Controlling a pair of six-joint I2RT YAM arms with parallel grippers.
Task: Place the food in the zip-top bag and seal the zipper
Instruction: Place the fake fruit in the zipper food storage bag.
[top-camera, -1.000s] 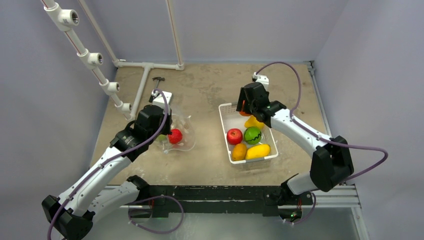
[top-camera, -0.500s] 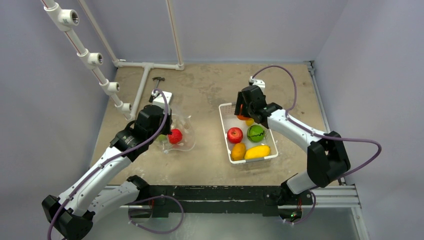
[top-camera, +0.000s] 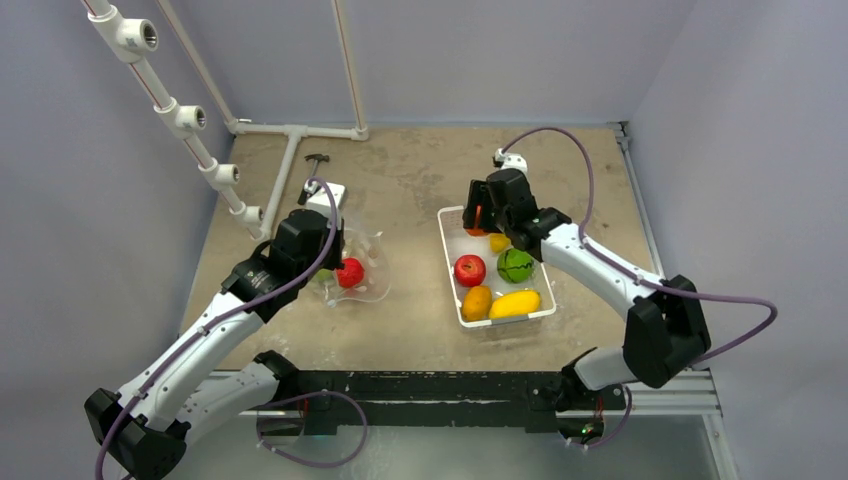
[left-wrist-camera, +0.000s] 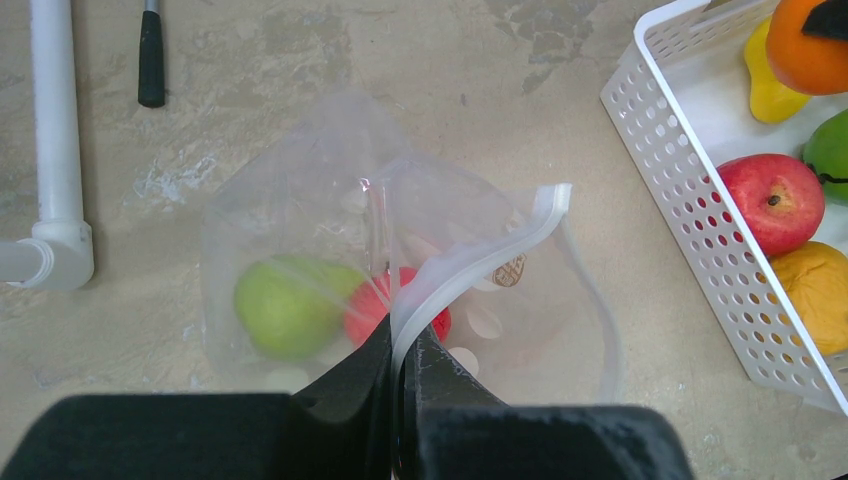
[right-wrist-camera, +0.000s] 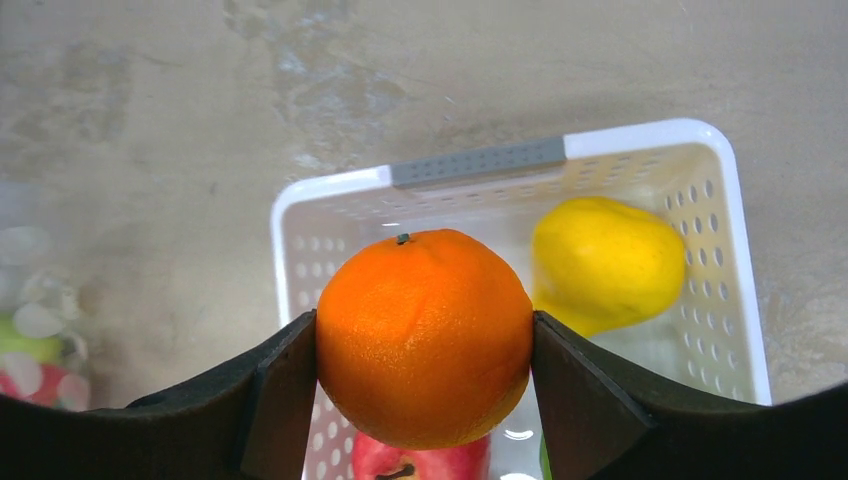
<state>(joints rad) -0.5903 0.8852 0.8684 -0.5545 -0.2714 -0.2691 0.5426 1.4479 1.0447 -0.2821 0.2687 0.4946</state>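
Orange (right-wrist-camera: 424, 335) now farther left over basket (right-wrist-camera: 745, 270), stem toward grey handle (right-wrist-camera: 478, 162), in right jaws (left jaws tight on zipper (left-wrist-camera: 480, 262)).

**Top external:** mounted high above and behind the arm bases (top-camera: 275, 372) and aimed down and forward. The whole worktop (top-camera: 420, 170) is covered from afar.

**Left wrist:** carried on the left arm and aimed down past the left tool (left-wrist-camera: 400, 345). The zip-top bag (left-wrist-camera: 300, 220) is seen from close above, and the white slotted basket (left-wrist-camera: 680, 170) is cut off at the right edge.

**Right wrist:** carried on the right arm and aimed down past the right tool (right-wrist-camera: 424, 345). It is set very near the orange (right-wrist-camera: 424, 300) and the basket's far end.

**Shared:** basket, orange and bag are caught in all three views.
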